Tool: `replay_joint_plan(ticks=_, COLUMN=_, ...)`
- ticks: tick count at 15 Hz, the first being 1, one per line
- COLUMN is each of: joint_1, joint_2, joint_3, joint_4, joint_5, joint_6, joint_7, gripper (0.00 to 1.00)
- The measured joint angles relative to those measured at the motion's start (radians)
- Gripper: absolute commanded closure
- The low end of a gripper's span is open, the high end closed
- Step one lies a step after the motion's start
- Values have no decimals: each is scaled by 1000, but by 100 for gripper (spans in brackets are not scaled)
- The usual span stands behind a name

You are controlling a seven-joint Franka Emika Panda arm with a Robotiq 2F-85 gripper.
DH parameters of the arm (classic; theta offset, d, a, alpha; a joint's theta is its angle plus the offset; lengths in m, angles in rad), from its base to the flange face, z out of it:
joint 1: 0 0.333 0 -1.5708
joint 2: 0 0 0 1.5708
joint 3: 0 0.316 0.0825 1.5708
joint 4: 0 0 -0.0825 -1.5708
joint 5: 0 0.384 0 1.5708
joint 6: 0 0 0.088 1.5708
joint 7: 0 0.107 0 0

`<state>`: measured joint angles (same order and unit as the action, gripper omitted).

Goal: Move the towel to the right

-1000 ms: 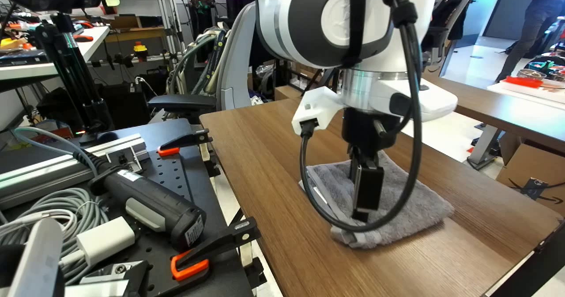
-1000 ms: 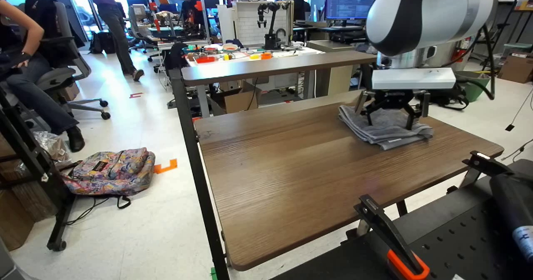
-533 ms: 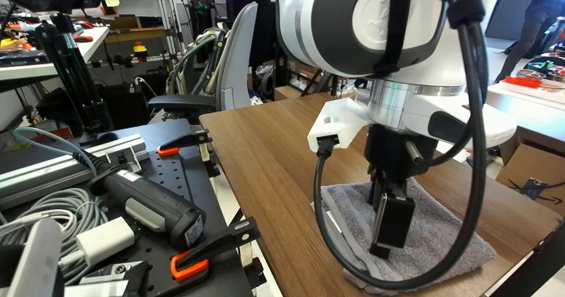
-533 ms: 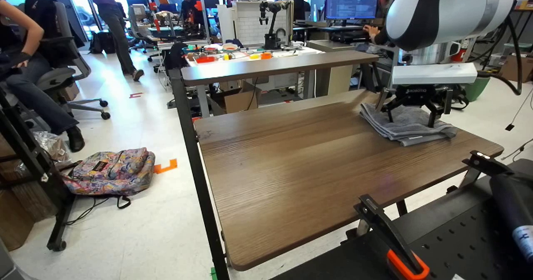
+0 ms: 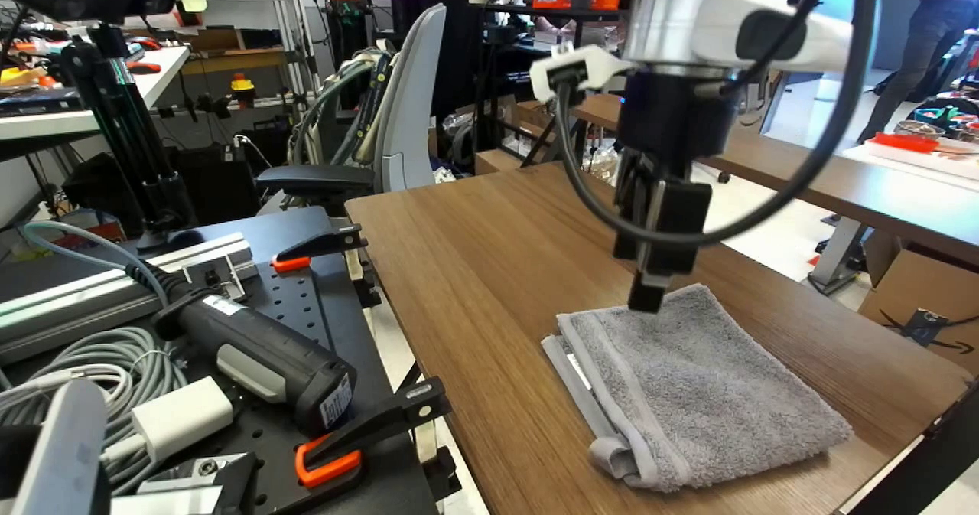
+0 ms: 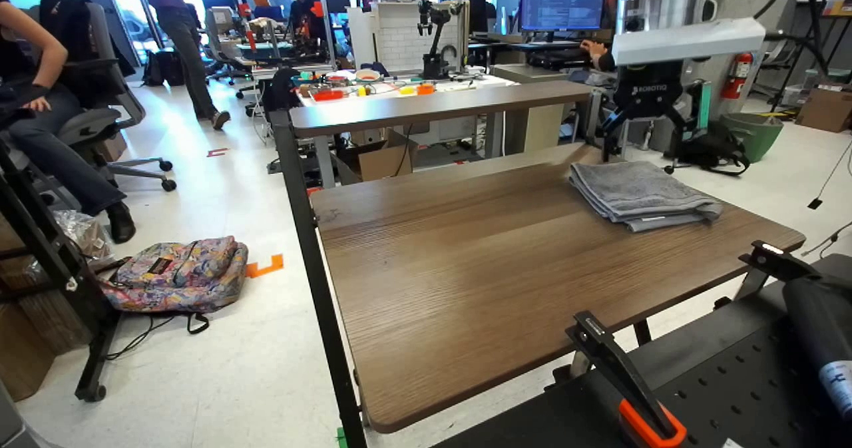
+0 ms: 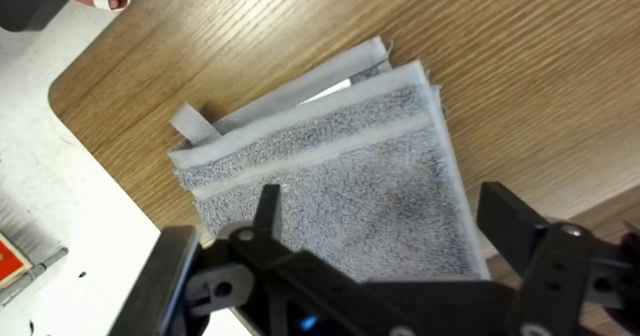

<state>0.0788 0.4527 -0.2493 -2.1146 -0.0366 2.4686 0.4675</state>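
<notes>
The towel (image 5: 711, 392) is grey, folded into a flat square, and lies on the wooden table in both exterior views. In an exterior view it lies at the table's right part (image 6: 642, 192). My gripper (image 5: 636, 270) is raised above the towel, with its fingers pointing down and nothing between them. In an exterior view its spread fingers (image 6: 639, 162) show above the towel's far side. In the wrist view the fingers (image 7: 381, 191) are wide apart, with the towel (image 7: 350, 216) below and between them. The towel's lower part is hidden behind the gripper there.
The wooden table (image 6: 466, 268) has a raised shelf (image 6: 452, 107) along its far side. A black perforated board (image 5: 298, 301) with clamps (image 5: 375, 423), cables and a black handheld device (image 5: 268, 354) stands beside it. An office chair (image 5: 413, 102) stands behind.
The towel first slid with the gripper, rightward in both exterior views. Then the gripper rose off the towel, and the towel stays about where it was half a second ago.
</notes>
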Motion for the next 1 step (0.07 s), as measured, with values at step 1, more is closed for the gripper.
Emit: replay_joint_plan(ticks=1, joint_1=7, joint_2=-27, joint_3=5, joint_4=-14, joint_5=-5, joint_6=-8, joint_7=5, gripper=0)
